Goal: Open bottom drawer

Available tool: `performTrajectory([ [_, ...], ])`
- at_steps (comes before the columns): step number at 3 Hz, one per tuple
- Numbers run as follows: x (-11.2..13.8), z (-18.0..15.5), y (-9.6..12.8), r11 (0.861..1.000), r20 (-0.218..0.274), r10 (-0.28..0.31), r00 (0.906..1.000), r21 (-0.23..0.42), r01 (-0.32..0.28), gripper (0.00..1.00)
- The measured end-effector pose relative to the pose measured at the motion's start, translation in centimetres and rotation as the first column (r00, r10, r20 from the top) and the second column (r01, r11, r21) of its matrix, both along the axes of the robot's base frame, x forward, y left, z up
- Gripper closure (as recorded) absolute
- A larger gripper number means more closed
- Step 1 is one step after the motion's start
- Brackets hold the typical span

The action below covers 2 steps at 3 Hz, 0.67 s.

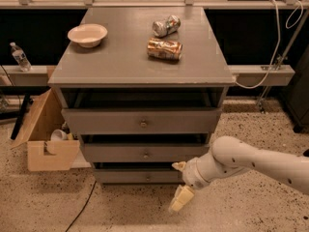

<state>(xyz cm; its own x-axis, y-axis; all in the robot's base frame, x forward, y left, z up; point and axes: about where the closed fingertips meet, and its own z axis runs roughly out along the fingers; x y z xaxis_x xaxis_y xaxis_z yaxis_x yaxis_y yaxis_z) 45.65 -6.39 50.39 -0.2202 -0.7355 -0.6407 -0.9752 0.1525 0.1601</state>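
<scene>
The bottom drawer (126, 176) is the lowest, slimmest grey front of the cabinet, with a small round knob (147, 177) at its centre. It sits about flush, slightly behind the middle drawer (116, 153) and the top drawer (106, 122), which both stand a little pulled out. My gripper (179, 182) hangs low in front of the bottom drawer's right part, just right of the knob. Its two cream fingers (182, 197) are spread apart, one above the other, holding nothing. The white arm reaches in from the right.
On the cabinet top (116, 64) are a white bowl (87, 35), a brown can (164, 49) on its side and a crushed silver can (166, 25). An open cardboard box (46, 144) stands left of the cabinet. A black cable (82, 209) runs across the speckled floor.
</scene>
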Motion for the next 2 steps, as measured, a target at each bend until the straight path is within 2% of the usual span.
performTrajectory([
  [1, 1.2, -6.1, -1.4, 0.998, 0.000, -0.040, 0.9992, -0.042, 0.040, 0.00],
  [2, 3.1, -13.3, -3.0, 0.994, 0.031, -0.075, 0.9967, -0.077, 0.077, 0.00],
])
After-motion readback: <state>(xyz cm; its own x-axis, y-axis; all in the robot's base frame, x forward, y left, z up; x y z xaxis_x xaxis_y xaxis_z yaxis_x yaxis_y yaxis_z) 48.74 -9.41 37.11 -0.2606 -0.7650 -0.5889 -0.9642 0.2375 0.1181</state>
